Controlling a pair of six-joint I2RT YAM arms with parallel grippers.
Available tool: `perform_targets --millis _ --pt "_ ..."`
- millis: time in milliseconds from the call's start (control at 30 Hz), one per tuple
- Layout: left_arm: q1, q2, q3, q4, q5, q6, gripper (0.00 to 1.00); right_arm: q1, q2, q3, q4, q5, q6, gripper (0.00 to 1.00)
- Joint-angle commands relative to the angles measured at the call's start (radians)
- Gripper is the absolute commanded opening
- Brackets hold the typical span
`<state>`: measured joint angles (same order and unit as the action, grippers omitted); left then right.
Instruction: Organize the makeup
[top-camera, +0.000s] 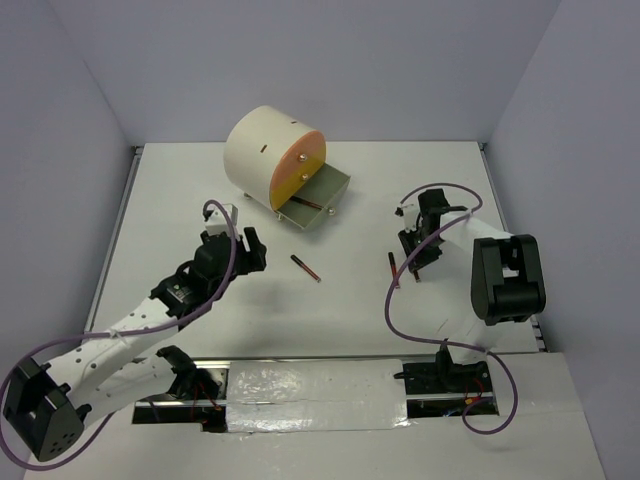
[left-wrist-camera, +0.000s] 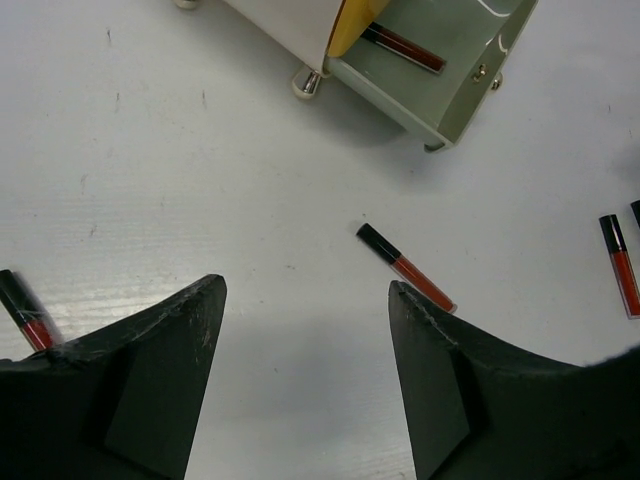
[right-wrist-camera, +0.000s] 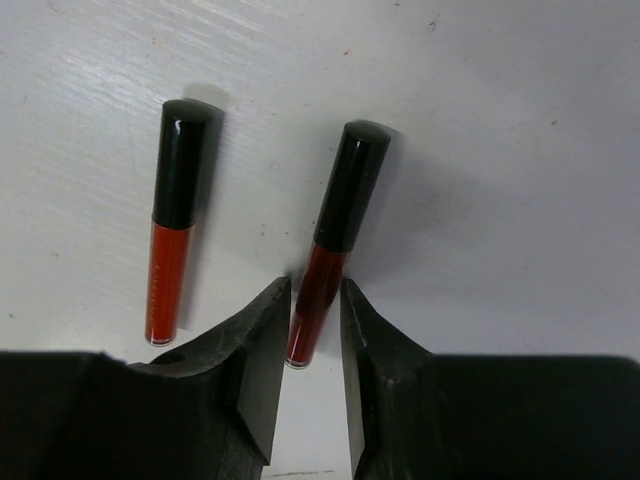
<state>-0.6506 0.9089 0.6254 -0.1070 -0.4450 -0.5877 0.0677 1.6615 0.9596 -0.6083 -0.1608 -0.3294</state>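
Two sticks (right-wrist-camera: 172, 230) are seen near the table's (top-camera: 200, 200) right edge; one stick (right-wrist-camera: 340, 200) is bracketed by narrow right fingers (right-wrist-camera: 250, 370), grip unconfirmed, and should be squeezed squarely before lifting. Left fingers (left-wrist-camera: 165, 360) are held wide, empty.

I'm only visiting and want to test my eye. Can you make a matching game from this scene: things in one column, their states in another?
Things:
1. left gripper
2. right gripper
3. drawer
4. loose stick

States:
A. closing around a dark red stick
B. pulled out, one stowed stick inside
C. wide open, holding nothing
D. lying flat, untouched

Pairs: 1-C, 2-A, 3-B, 4-D
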Motion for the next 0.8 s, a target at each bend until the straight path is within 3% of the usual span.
perform_targets --millis 0,233,500,633,767 --pt "0.003 -0.028 -0.009 0.026 -0.030 -0.034 0.79 0.006 0.020 0.028 0.025 0.023 0.001 0.32" --pt "0.003 -0.045 -0.030 0.021 -0.057 -0.070 0.83 0.006 -0.006 0.073 0.025 0.006 -0.014 0.13" --pt "0.014 -0.044 -0.049 0.026 -0.064 -0.112 0.81 0.035 -0.072 0.255 0.024 -0.160 -0.138 0.04" --pt "0.028 -0.045 -0.059 0.024 -0.069 -0.133 0.73 0.130 -0.144 0.315 0.077 -0.233 -0.287 0.04" --pt "0.055 -0.044 -0.087 0.047 -0.040 -0.172 0.63 0.251 -0.219 0.308 0.172 -0.266 -0.610 0.03"
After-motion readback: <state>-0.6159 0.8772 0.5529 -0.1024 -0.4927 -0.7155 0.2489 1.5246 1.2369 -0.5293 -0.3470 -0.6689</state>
